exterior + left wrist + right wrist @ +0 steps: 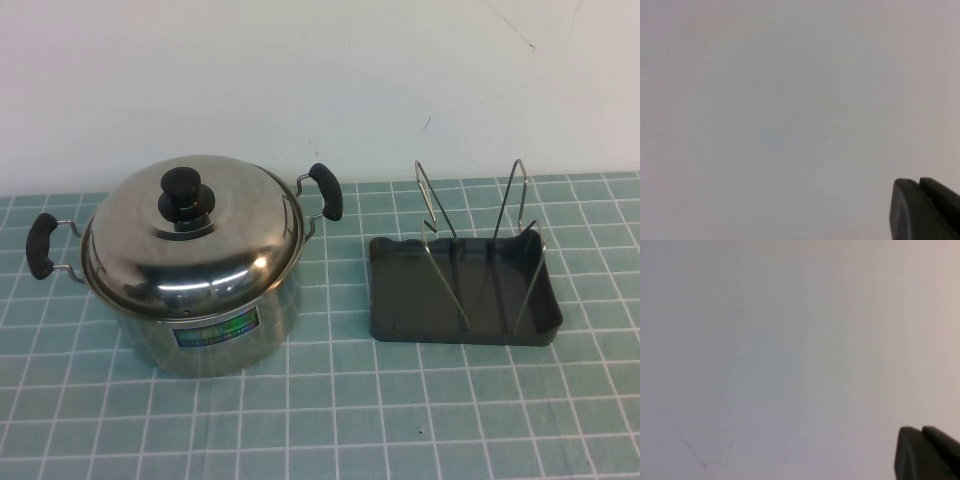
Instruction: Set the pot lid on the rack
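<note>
In the high view the shiny domed pot lid (195,235) with its black knob (184,190) sits on the steel pot (215,335) at the left of the table. The dark grey rack (465,295) with upright wire dividers (440,215) stands empty to the right of the pot. Neither arm shows in the high view. My left gripper (917,181) shows only in the left wrist view, fingers together, facing a blank white wall. My right gripper (921,429) shows only in the right wrist view, fingers together, also facing the wall. Both hold nothing.
The pot has two black side handles (41,245) (327,190) and a green label (217,327). The table is covered by a green mat with a white grid (330,420). A white wall (320,80) stands right behind the pot and rack.
</note>
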Available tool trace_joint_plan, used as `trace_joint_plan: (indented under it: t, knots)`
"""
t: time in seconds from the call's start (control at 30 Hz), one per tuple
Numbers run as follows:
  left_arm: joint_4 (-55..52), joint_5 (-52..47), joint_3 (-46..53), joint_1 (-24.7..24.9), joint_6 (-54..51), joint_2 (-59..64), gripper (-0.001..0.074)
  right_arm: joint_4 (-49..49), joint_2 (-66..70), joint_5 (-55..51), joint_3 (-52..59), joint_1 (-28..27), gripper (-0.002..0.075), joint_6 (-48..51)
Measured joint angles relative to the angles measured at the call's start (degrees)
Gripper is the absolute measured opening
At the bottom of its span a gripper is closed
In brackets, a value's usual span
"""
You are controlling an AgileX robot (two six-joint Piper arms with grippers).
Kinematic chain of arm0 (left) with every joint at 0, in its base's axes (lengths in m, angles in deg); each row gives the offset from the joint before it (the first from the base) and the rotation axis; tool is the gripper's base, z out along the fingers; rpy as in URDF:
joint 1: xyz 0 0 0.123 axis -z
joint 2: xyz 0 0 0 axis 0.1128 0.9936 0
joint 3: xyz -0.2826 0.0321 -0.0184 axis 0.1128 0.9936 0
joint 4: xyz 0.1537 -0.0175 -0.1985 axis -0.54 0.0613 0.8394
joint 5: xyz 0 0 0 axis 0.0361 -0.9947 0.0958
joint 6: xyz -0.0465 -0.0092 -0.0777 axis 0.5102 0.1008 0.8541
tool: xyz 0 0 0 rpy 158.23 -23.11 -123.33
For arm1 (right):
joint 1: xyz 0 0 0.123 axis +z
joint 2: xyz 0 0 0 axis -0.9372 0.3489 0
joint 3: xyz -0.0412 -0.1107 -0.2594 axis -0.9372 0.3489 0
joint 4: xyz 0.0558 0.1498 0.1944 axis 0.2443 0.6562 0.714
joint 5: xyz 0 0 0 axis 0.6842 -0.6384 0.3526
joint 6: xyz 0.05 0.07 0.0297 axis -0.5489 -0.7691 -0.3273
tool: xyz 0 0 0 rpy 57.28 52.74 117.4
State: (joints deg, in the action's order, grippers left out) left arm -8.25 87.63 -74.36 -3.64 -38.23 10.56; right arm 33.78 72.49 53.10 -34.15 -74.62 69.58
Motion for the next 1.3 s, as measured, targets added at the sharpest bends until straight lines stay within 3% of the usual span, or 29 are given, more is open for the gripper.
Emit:
trace_joint_plan:
  t: [0.13, 0.3, 0.77, 0.9, 1.13, 1.3]
  knots:
    - [0.1, -13.8, -8.7, 0.0, -0.6, 1.4, -0.0003, 0.1, 0.9, -13.3, -8.1, 0.0, -0.0001, 3.0]
    - [0.1, -19.4, -17.1, 0.0, -1.8, 9.9, -0.0003, 0.1, 6.8, -23.3, -16.8, 0.0, -0.0001, 4.6]
    - [-3.9, -6.7, -26.0, 0.0, 0.0, 46.8, 0.0011, 0.4, 17.7, -36.2, -18.9, 0.0, -0.0001, 4.2]
    - [-15.4, 0.5, -28.8, 0.0, 5.8, 56.0, 0.01, 0.4, 17.7, -37.9, -18.9, 0.0, -0.0001, 4.9]
    - [-36.3, 14.1, -33.0, 0.0, 22.1, 69.3, 0.0444, 0.4, 17.7, -47.3, -18.9, 0.0, -0.0001, 5.7]
    - [-44.4, 17.1, -37.0, 0.0, 26.5, 77.7, 0.0514, 1.0, 17.7, -52.7, -18.9, 0.0, -0.0001, 5.7]
